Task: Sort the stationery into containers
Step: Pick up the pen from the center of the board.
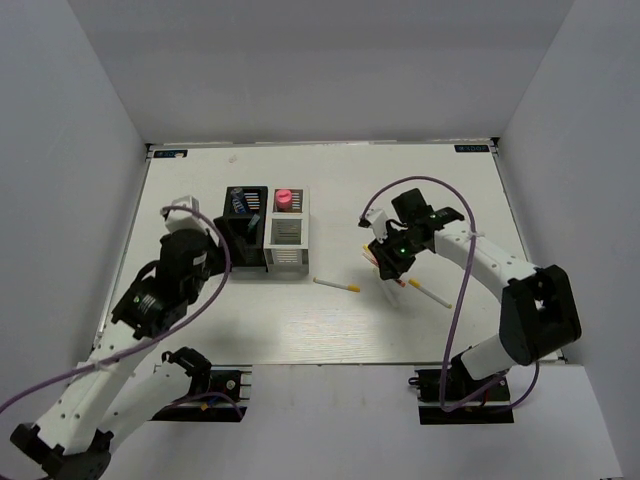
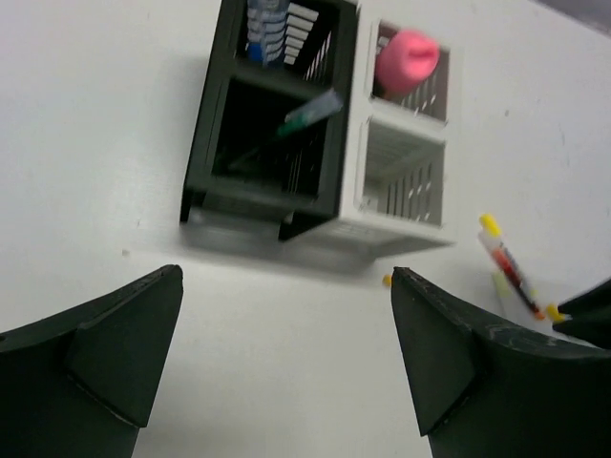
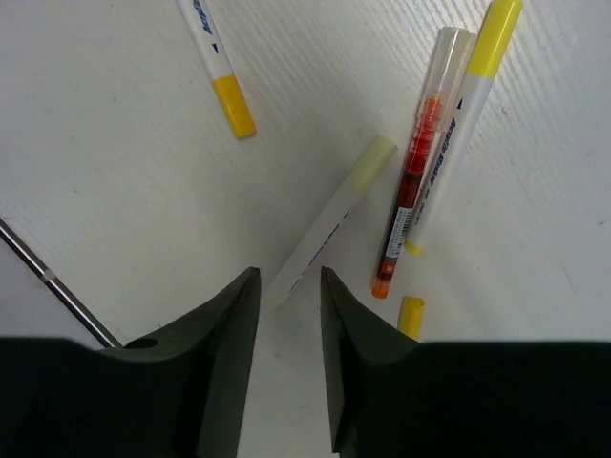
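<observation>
1. On the tabletop [image 1: 330, 330], seen from above, the black box [image 1: 250, 262] and white box [image 1: 287, 270] stand joined, left of centre. The pink marker [image 1: 284, 199] already stands in the white box's far compartment, and the blue-and-white tube [image 1: 240, 201] in the black box's far one. A yellow-tipped stick [image 1: 337, 285] lies just right of the boxes, and a second stick [image 1: 430, 293] lies further right.
2. From my left wrist, my left jaws are spread wide, holding nothing, on the near side of the boxes. The green pen [image 2: 310, 113] leans in the black box's near compartment. The white box's near compartment looks empty.
3. From my right wrist, my right jaws are narrow and straddle the near end of a pale-capped stick [image 3: 329, 215], not pinching it as far as I can tell. The red pen [image 3: 410, 181] lies beside it, against a yellow-capped stick [image 3: 458, 134]. Another stick's yellow cap [image 3: 410, 317] sits near.
4. I judge three items sorted, with the sticks and the red pen left. The blue print on the sticks' barrels is too small to read.
</observation>
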Motion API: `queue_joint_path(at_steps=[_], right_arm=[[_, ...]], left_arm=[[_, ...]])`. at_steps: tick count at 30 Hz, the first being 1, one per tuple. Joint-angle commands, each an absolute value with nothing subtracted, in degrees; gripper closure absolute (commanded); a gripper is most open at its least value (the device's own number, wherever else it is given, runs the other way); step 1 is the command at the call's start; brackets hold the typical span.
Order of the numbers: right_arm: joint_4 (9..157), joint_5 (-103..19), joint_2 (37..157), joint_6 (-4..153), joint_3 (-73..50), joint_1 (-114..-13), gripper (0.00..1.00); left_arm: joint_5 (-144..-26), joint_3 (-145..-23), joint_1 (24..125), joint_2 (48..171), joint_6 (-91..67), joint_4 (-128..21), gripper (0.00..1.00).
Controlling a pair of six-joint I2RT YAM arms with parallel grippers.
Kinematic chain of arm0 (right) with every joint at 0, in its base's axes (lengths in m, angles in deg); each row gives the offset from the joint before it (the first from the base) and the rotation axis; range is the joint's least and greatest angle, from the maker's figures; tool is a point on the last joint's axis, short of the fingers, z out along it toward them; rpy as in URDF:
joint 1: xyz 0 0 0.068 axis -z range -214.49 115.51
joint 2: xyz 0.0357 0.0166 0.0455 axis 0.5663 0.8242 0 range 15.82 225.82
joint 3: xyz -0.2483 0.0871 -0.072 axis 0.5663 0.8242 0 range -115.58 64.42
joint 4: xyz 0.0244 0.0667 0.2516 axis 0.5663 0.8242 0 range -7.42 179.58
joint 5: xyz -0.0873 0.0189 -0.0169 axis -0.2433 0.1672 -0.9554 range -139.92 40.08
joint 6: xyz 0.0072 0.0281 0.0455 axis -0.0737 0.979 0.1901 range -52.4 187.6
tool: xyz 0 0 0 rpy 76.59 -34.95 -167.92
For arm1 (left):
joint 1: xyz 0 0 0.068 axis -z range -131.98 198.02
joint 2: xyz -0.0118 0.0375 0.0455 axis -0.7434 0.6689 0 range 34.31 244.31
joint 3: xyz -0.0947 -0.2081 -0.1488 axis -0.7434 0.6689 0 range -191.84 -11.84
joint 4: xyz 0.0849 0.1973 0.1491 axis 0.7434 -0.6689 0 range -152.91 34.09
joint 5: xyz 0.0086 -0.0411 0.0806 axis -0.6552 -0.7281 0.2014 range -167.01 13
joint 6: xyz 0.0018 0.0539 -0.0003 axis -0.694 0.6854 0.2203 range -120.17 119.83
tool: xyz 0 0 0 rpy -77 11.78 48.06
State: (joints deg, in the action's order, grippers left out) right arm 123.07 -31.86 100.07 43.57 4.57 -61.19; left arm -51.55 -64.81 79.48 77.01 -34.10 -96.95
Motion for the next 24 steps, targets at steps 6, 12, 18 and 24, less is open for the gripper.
queue_joint_path(at_steps=[6, 12, 18, 24], right_arm=[[121.53, -34.54, 110.48, 42.99, -0.96, -61.21, 0.78], [118.80, -37.09, 112.15, 43.43, -0.97, -61.12, 0.75], [117.39, -37.45, 113.20, 43.70, -1.32, -61.21, 0.70], [116.25, -39.64, 115.92, 43.87, -2.63, -61.21, 0.64]], left_arm=[[-57.40, -59.75, 79.57, 69.29, -39.19, -107.24, 0.00], [-57.93, -59.21, 79.57, 68.59, -40.34, -107.24, 0.00], [-58.46, -59.21, 79.57, 69.21, -40.86, -107.24, 0.00], [-58.46, -59.21, 79.57, 69.73, -40.86, -107.85, 0.00]])
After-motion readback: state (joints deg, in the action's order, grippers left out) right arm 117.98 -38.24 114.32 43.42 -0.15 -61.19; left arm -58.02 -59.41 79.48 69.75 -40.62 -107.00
